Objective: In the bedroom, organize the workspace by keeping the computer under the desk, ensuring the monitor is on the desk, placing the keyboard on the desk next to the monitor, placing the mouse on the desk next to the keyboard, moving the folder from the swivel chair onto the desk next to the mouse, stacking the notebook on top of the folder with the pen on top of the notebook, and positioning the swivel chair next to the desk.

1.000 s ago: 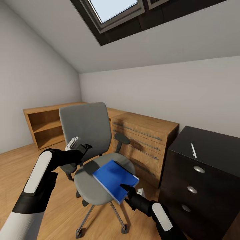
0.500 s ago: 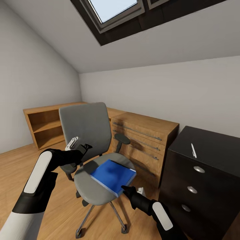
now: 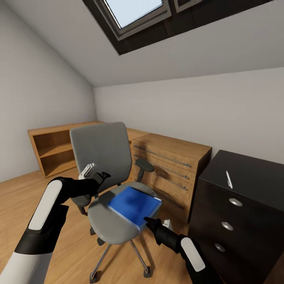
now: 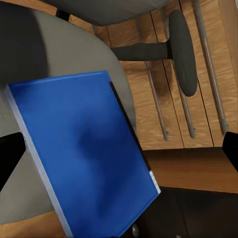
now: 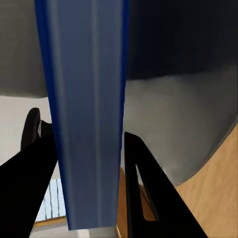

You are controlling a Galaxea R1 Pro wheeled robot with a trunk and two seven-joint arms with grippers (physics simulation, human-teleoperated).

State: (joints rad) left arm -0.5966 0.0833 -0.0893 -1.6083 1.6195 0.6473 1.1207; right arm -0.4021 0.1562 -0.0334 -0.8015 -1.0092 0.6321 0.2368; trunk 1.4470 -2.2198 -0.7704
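Two spread fingers of the right claw straddle the folder's near edge on the swivel chair.

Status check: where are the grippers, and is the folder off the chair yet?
Right gripper open, fingers straddling the folder near edge. Left gripper hovering over the swivel chair, state unclear. Folder on the seat, near edge overhanging. Nothing in the way.

Matt blue folder; grey cloth swivel chair, chrome base

The folder seemingly rests on the swivel chair seat.
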